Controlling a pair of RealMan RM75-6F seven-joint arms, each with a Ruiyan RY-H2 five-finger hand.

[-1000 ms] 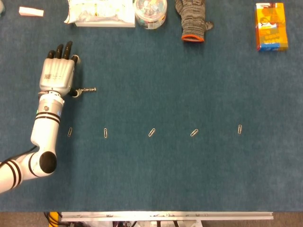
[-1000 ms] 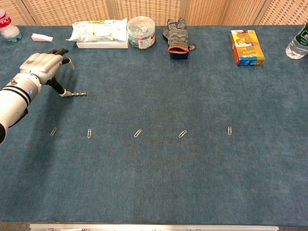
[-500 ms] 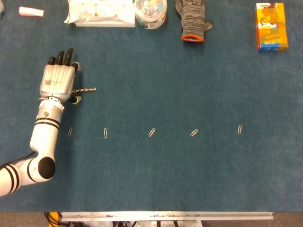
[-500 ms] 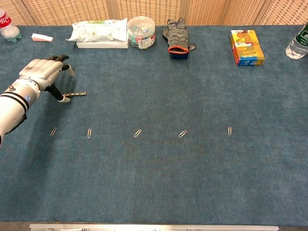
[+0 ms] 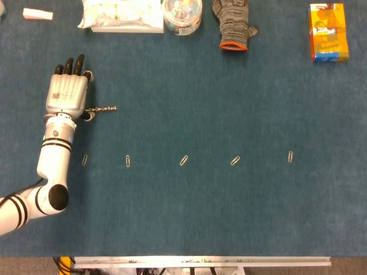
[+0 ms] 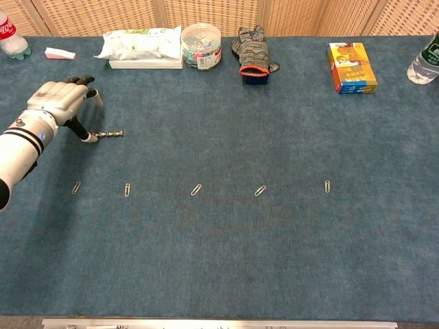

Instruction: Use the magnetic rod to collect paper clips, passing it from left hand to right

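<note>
The thin metal magnetic rod (image 5: 105, 108) lies flat on the blue table (image 5: 200, 217), pointing right. My left hand (image 5: 67, 94) hovers over its left end with fingers stretched forward and the thumb tip beside that end; it grips nothing. In the chest view the left hand (image 6: 58, 99) sits just left of the rod (image 6: 110, 134). Several paper clips lie in a row nearer the front, from the leftmost (image 5: 85, 160) to the rightmost (image 5: 291, 156), the leftmost one below my forearm. My right hand appears in neither view.
Along the far edge stand a wipes pack (image 5: 121, 14), a round tub (image 5: 182, 12), a grey glove (image 5: 234, 26) and an orange box (image 5: 328, 32). Bottles stand at the far corners (image 6: 12, 35) (image 6: 426, 62).
My left hand shifted slightly toward me half a second ago and has moved slightly forward and left. The rod and the clips have not moved.
</note>
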